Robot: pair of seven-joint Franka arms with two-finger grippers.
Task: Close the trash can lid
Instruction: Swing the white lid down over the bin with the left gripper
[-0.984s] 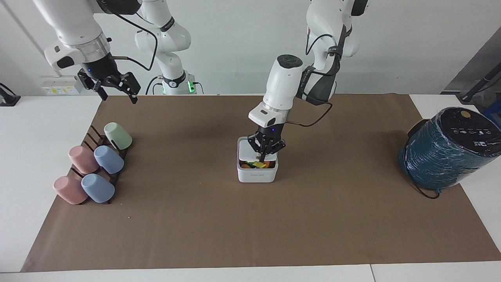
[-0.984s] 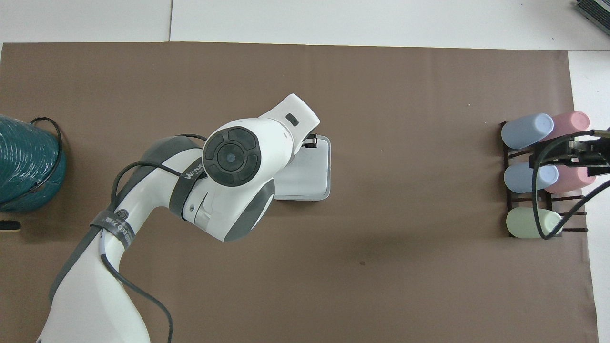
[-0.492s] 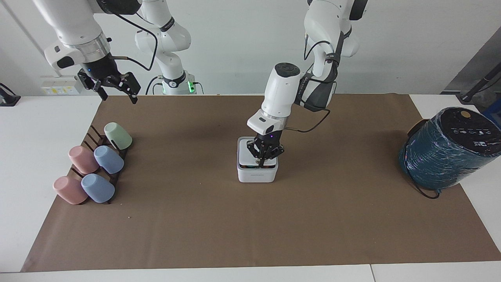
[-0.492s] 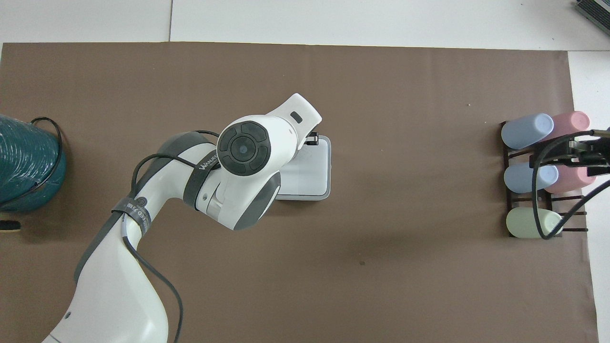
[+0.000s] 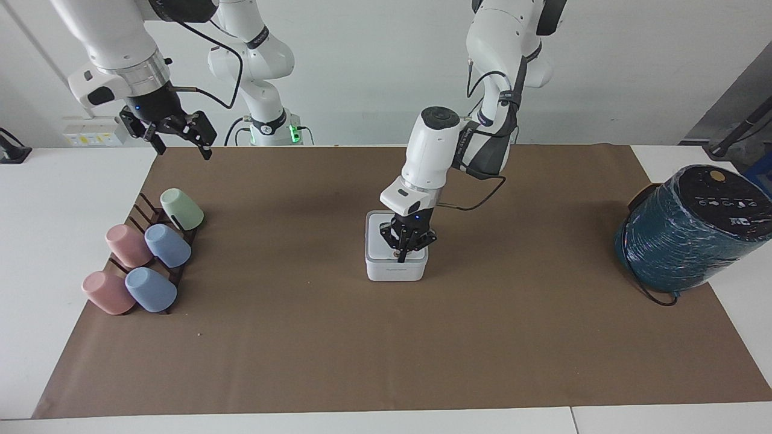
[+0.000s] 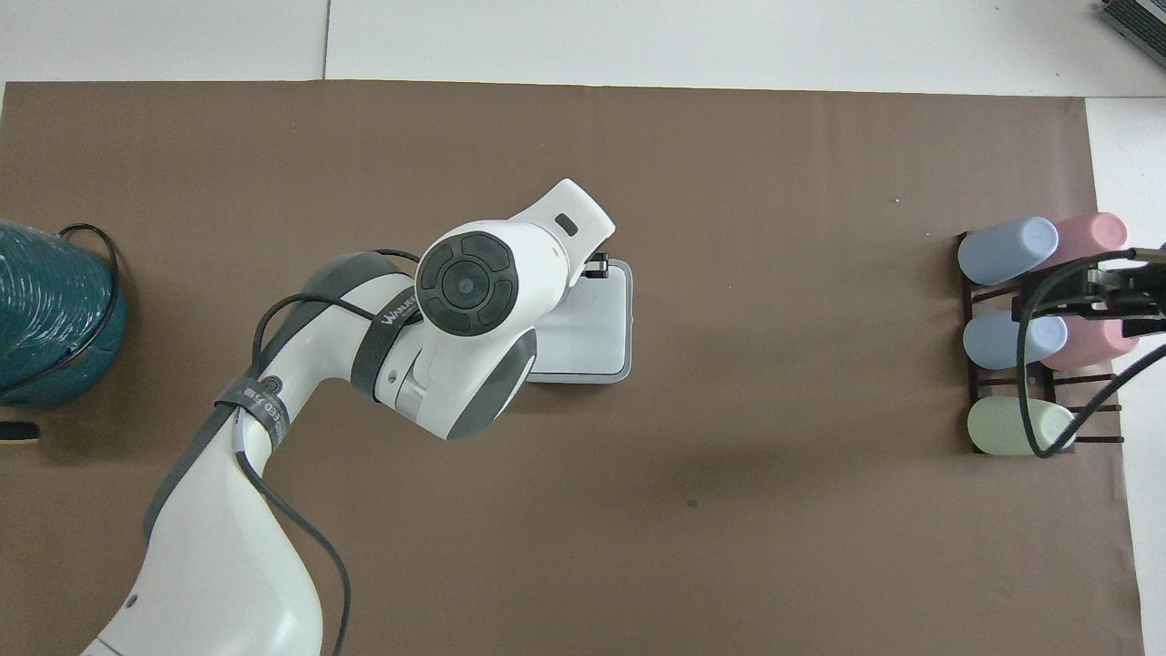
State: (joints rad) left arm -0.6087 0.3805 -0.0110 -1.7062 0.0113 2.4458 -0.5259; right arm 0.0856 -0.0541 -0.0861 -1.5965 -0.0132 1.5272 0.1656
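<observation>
Trash can (image 5: 396,269): stands mid-table on the brown paper (image 5: 301,361), well apart from the cup rack (image 5: 148,259) and the teal wrapped cylinder (image 5: 687,232).
Lid (image 5: 381,241): lies flat, or nearly so, across the can's top; none of the contents show under it.
My left gripper (image 5: 402,256): points down on the lid, at the edge farther from the robots. My fingers are drawn together to a single tip, clamped on nothing, pressing rather than gripping.
My right gripper (image 5: 175,134): waits in the air above the table's end by the rack, fingers spread apart, holding nothing.
Step in hand, my judgement: seating the lid's free edge.
Method: I should press straight down, gently, keeping the tip on the lid so the light can does not tip or slide.
Check: whether the lid has latched cannot be confirmed from either view.
</observation>
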